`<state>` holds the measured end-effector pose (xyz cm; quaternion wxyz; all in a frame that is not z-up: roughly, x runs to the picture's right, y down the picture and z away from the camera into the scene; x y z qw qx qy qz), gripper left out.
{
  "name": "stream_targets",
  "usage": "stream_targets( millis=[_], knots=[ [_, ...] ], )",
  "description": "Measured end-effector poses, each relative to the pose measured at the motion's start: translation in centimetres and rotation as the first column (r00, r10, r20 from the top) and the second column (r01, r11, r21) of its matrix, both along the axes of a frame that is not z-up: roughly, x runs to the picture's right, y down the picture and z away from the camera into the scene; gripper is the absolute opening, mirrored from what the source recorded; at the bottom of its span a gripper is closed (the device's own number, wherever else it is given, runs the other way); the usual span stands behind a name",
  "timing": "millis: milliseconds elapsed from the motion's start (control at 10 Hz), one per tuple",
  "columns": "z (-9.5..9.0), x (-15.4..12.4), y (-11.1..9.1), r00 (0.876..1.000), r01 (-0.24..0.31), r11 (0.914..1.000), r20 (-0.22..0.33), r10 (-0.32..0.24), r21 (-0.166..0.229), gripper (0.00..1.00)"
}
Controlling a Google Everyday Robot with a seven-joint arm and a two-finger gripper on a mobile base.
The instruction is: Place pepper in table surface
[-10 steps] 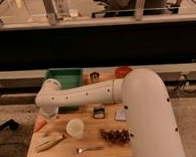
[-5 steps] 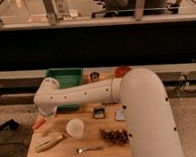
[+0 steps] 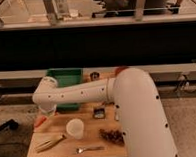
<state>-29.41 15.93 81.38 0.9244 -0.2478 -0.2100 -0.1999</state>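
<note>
Arm: we see our one white arm [image 3: 87, 91] filling the frame's right half, its thick upper segment rising from 5 o'clock toward the centre.
Forearm: from the bend near the centre it runs almost level toward 9 o'clock, narrowing as it goes, with a row of small dark dots along its side.
Wrist: a rounded white joint [image 3: 46, 92] caps the forearm at the left, turned downward.
Gripper: the gripper [image 3: 43, 115] hangs below that joint toward 8 o'clock, pointing down; we see it only as a short pale stub.
</note>
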Motion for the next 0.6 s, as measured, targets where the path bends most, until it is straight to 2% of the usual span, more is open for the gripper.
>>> stream_targets(
  millis=[300, 600],
  knots=[
    [0.04, 0.18, 0.24, 1.0, 0.015, 0.9999, 0.003, -0.015, 0.002, 0.77],
    [-0.23, 0.23, 0.35, 1.0, 0.022, 0.9998, 0.005, -0.022, 0.002, 0.8]
  ],
)
